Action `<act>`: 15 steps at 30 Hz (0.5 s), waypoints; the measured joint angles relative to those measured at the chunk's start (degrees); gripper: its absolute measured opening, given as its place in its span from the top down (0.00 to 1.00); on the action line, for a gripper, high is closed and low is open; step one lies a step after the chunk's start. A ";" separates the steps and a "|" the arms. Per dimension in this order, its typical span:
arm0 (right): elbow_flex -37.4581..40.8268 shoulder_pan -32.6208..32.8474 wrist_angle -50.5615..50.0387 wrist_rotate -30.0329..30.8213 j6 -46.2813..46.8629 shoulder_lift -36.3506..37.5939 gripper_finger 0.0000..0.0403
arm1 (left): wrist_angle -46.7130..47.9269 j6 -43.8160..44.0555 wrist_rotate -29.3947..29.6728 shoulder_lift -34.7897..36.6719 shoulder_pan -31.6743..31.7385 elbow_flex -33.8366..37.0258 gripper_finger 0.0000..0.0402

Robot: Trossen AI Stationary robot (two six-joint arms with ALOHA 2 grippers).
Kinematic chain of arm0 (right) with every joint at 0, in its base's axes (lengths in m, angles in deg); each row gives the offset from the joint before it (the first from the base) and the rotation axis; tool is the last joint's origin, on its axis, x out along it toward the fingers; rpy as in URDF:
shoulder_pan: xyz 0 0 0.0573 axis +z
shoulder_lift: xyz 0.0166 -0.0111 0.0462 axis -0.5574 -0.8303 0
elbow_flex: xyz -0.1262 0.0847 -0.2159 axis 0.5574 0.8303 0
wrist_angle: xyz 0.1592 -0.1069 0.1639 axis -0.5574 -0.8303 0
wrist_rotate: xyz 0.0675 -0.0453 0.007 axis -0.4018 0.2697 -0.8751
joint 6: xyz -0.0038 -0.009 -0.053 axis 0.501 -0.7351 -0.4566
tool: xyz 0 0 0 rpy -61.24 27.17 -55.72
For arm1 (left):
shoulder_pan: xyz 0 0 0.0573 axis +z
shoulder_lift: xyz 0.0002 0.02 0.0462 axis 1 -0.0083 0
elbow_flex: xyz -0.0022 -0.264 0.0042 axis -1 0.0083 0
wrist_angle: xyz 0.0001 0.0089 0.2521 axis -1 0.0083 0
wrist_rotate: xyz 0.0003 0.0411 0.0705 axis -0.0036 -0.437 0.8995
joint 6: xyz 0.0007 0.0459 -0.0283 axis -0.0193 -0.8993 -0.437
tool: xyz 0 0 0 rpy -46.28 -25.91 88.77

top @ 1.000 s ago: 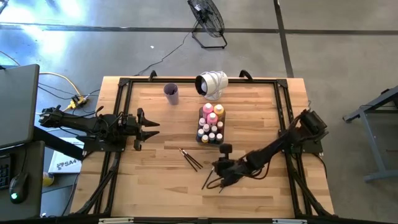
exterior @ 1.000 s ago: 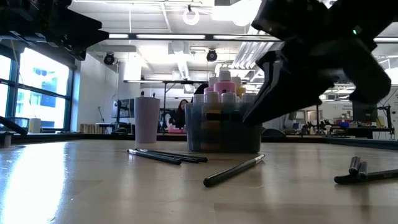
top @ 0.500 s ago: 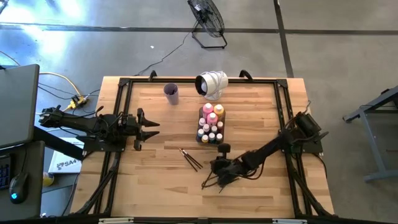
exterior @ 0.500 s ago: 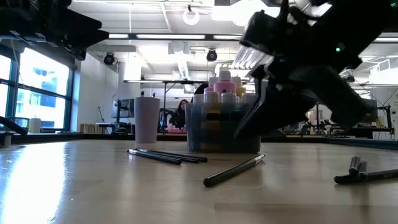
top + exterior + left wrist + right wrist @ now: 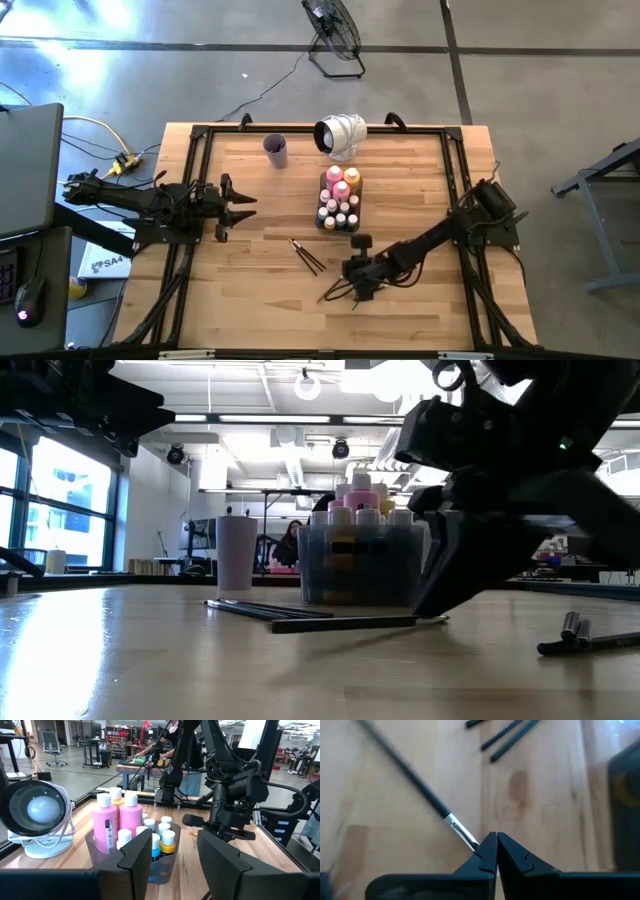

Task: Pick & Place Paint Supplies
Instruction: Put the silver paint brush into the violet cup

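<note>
A clear tray (image 5: 339,203) of paint bottles stands mid-table; its pink bottles (image 5: 118,820) show in the left wrist view. Three dark paintbrushes (image 5: 306,255) lie on the wood left of my right gripper (image 5: 352,286). That gripper is near the front of the table, tipped steeply down and shut on another paintbrush (image 5: 345,622). This brush hangs about level just above the table. My left gripper (image 5: 243,205) waits open at the table's left side, pointing level at the tray. My right gripper pinches the paintbrush at its bristle end, just past the silver ferrule (image 5: 461,832), between its two fingertips. The fingers slant down from the table's right. The dark handle (image 5: 405,772) runs away from them toward the table's left, about level and off the wood.
A lilac cup (image 5: 276,150) and a white fan-like device (image 5: 340,135) stand at the far edge. More dark brush ends (image 5: 585,638) lie on the wood near my right gripper. A black frame (image 5: 200,170) runs round the table.
My right gripper has tipped further down over the brush. The brush lay slanting on the table, its handle end toward the near edge. Now it stands about level, its handle end raised off the wood and swung toward the table's left.
</note>
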State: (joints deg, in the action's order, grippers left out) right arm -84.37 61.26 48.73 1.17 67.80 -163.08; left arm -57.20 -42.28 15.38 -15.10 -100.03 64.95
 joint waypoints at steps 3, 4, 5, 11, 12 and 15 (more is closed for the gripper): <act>-0.43 0.53 -1.30 -0.99 0.01 0.24 0.99 | 0.02 -0.04 0.00 0.02 0.00 0.00 0.62; -1.03 0.70 -2.67 -1.19 0.01 0.24 0.99 | 0.02 -0.05 0.00 0.00 0.00 0.00 0.62; -1.74 0.78 -4.33 -1.46 0.01 0.24 0.99 | 0.03 -0.06 0.00 0.00 0.00 0.00 0.62; -5.70 0.79 -11.16 2.03 -0.28 0.32 0.99 | 0.02 -0.11 0.00 0.02 0.00 0.00 0.62; -6.28 0.76 -12.45 3.22 -0.66 0.42 0.99 | 0.02 -0.15 0.00 0.00 0.00 0.00 0.62; -8.47 0.21 -16.10 2.97 -2.03 0.53 0.99 | 0.02 -0.12 0.00 0.01 0.00 0.00 0.62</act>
State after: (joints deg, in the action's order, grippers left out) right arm -92.84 61.47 32.63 4.14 65.77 -162.55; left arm -57.18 -42.39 15.38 -15.09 -100.03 64.95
